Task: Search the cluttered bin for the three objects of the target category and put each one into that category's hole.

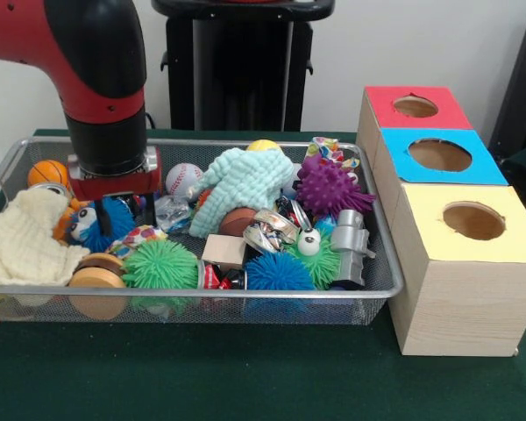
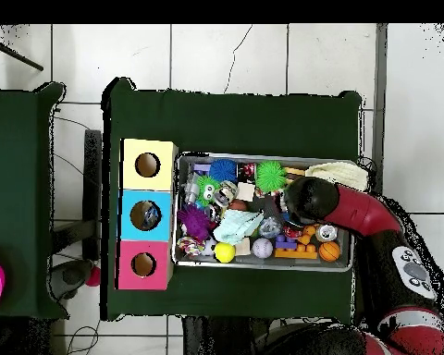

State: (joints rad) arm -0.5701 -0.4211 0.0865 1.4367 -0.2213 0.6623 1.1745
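Claw [image 1: 114, 206] is down inside the wire bin [image 1: 381, 254], at its end farthest from the boxes. Arm [image 1: 88, 61] drops in from above with the fingers in view, wide open, but I can't tell whether it holds anything.

Room: bin is packed almost rim to rim. Cream cloth [image 1: 22, 237] drapes over the end rim just beside the claw. Orange basketball [image 1: 48, 173] sits in the back corner behind it. The blue fuzzy toy [image 1: 101, 224] is right under the claw, with a green spiky ball [image 1: 162, 263] and wooden discs [image 1: 96, 276] in front along the near rim. Only open surface is the green desk [image 1: 245, 377] around the bin.

Target category isn't marked anywhere I can see. Balls in the bin: baseball [image 1: 184, 178] just beside the claw, blue spiky ball [image 1: 279, 272] mid-bin at the near rim, purple spiky ball [image 1: 330, 189] at the box end, well apart from the claw. Mint cloth [image 1: 241, 189] covers the middle.

Boxes touch the bin's far end in a row: red box [image 1: 416, 107], blue box [image 1: 438, 156], yellow box [image 1: 469, 224], one round hole each.

Overhead adds: something lies inside the blue box's hole [image 2: 146, 215]; other two holes look dark. It also shows a yellow ball [image 2: 225, 251] and blue bricks [image 2: 287, 245] along the rim nearest the robot, which the front view mostly hides. Overhead shows only the arm's bulk over the bin, no claw tips.
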